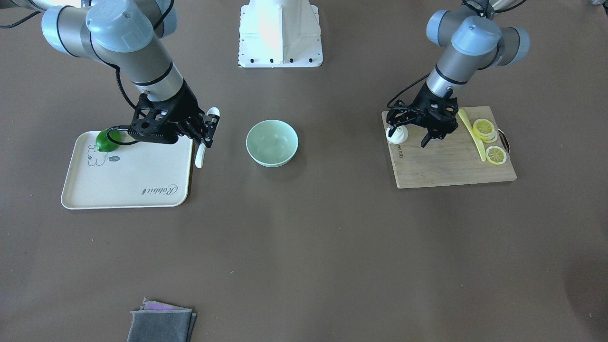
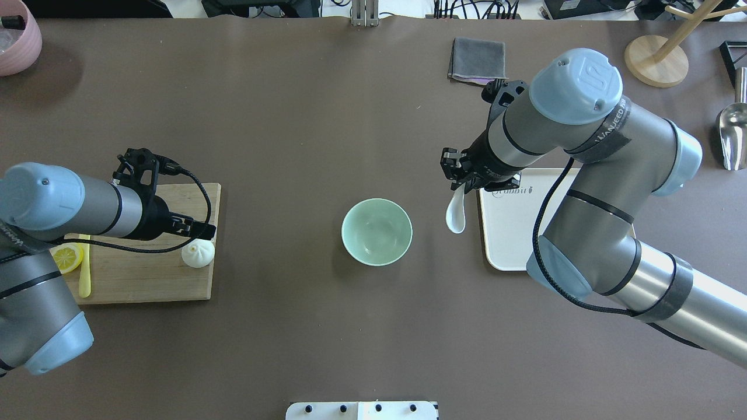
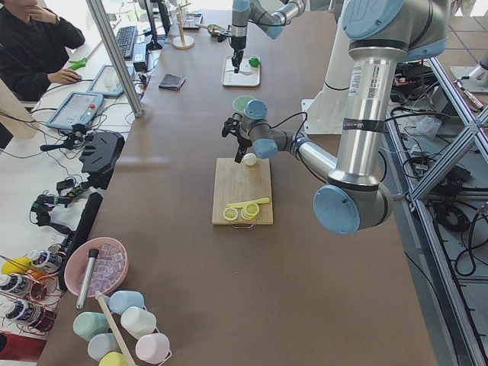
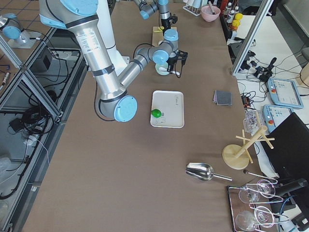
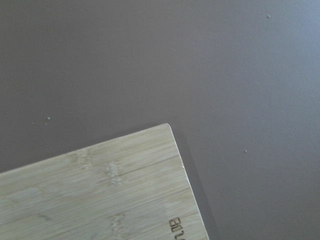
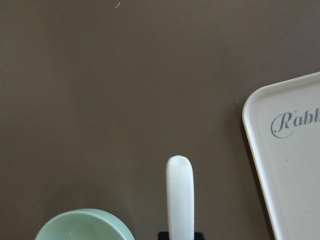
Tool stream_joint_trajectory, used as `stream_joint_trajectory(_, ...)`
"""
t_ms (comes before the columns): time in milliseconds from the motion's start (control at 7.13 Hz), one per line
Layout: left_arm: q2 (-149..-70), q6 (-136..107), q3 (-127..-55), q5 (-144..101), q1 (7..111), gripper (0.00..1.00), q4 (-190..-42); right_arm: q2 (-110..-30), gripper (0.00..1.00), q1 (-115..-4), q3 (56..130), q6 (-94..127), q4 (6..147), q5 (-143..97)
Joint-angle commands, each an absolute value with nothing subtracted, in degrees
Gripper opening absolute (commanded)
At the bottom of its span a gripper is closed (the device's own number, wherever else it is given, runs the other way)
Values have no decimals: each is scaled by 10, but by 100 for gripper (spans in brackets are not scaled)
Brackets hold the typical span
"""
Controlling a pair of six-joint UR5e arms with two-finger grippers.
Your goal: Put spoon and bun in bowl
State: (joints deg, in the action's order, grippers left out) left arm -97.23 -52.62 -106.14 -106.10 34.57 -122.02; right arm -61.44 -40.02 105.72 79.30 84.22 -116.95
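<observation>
The mint-green bowl (image 1: pixel 271 142) stands empty at the table's middle, and also shows in the overhead view (image 2: pixel 376 231). My right gripper (image 1: pixel 207 128) is shut on the white spoon (image 1: pixel 201 156). It holds the spoon above the table between the tray and the bowl, as the overhead view (image 2: pixel 456 217) and the right wrist view (image 6: pixel 180 195) also show. The white bun (image 1: pixel 397 135) sits on the cutting board's corner nearest the bowl (image 2: pixel 198 255). My left gripper (image 1: pixel 407 136) is open just above the bun, one finger over its top. I cannot tell if it touches.
A cream tray (image 1: pixel 128 190) holds a green lime (image 1: pixel 107 140). The wooden cutting board (image 1: pixel 451 166) carries lemon slices (image 1: pixel 495 155) and a pale-yellow knife (image 1: pixel 472 133). A folded grey cloth (image 1: pixel 161 323) lies at the operators' edge. A pink bowl (image 2: pixel 17 35), wooden stand (image 2: pixel 656 58) and metal scoop (image 2: pixel 732 128) sit at far corners.
</observation>
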Motion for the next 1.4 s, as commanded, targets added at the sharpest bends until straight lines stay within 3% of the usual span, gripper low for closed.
stream_joint_trajectory(0, -963, -530, -1062, -1030, 316, 95, -1220, -576, 0, -393, 1028, 808, 843, -1166)
stream_joint_trajectory(140, -959, -529, -1059, -1030, 317, 74, -1220, -556, 0, -391, 1010, 816, 842, -1166)
stream_joint_trajectory(280, -952, -530, -1062, -1034, 317, 24, -1221, -549, 0, -386, 1008, 817, 842, -1160)
stream_joint_trajectory(421, -951, -528, -1065, -1052, 319, 0, -1222, -548, 0, -380, 1007, 817, 843, -1150)
stream_joint_trajectory(841, -934, -530, -1128, -1104, 331, 0, -1216, -516, 0, -351, 980, 818, 843, -1117)
stream_joint_trajectory(1262, -948, -524, -1127, -1180, 416, 0, -1199, -490, 0, -296, 944, 831, 835, -1055)
